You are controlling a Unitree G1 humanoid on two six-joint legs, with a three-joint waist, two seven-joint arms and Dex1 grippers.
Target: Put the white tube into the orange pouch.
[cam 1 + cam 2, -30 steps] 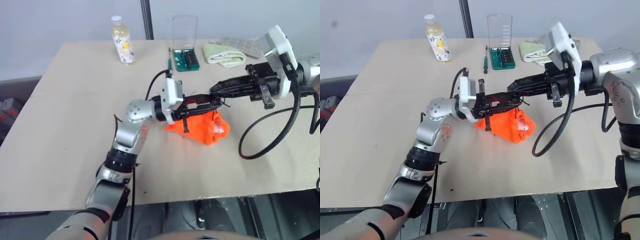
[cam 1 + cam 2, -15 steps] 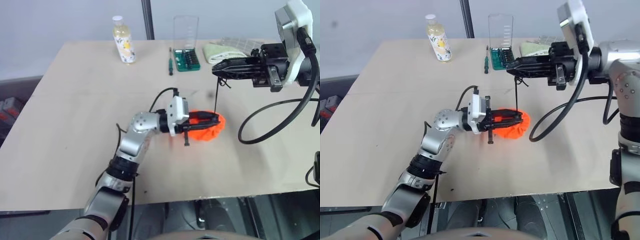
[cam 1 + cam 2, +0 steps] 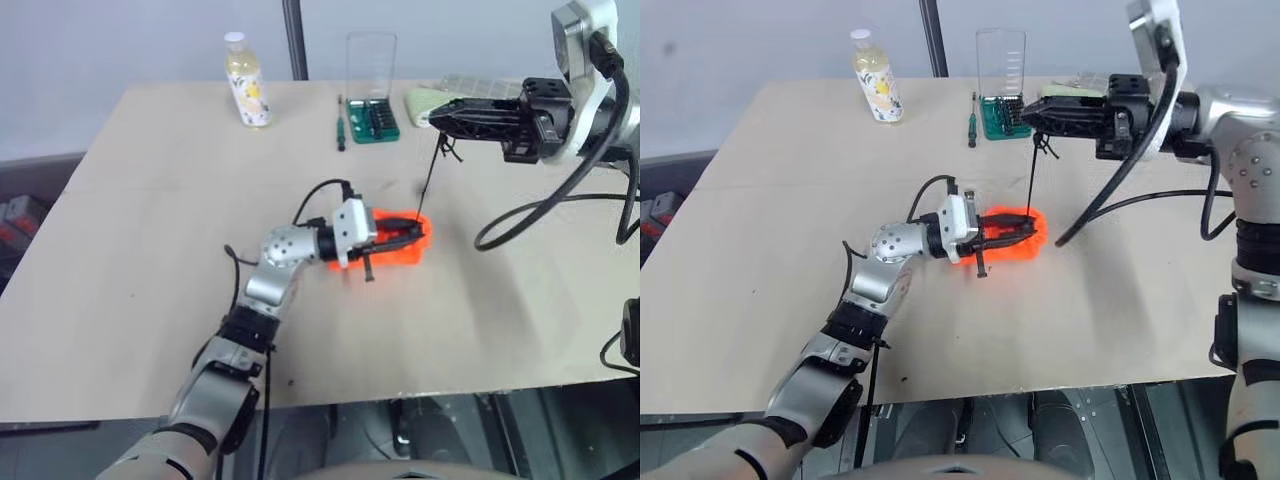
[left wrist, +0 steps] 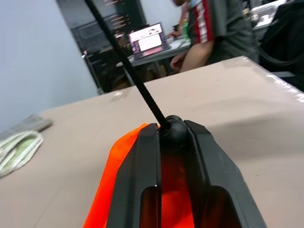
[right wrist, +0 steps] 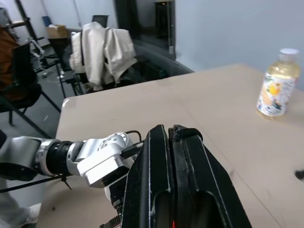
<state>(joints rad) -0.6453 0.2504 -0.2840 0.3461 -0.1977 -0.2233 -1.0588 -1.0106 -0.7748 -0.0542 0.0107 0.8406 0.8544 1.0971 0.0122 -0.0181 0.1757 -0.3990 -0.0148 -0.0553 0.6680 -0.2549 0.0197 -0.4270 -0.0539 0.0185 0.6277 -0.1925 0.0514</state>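
Note:
The orange pouch (image 3: 398,252) lies bunched on the table's middle, and my left gripper (image 3: 416,231) is shut on its mouth end. In the left wrist view the fingers (image 4: 142,180) squeeze the orange fabric (image 4: 110,173) and a black cord bead (image 4: 170,127). A thin black cord (image 3: 430,178) runs taut from there up to my right gripper (image 3: 436,114), which hangs above the table and is shut on the cord's upper end. Its fingers (image 5: 156,161) press together in the right wrist view. The white tube is hidden.
A yellowish bottle (image 3: 246,85) stands at the table's far left. A green bit set in a clear case (image 3: 371,112) and a small screwdriver (image 3: 340,125) lie at the far middle, a pale-green towel (image 3: 422,99) to their right. A seated person (image 4: 213,33) shows behind the table.
My left gripper has sunk and brought the pouch down onto the table. My right gripper has risen and drawn the cord taut, and the pouch now looks smaller and more bunched.

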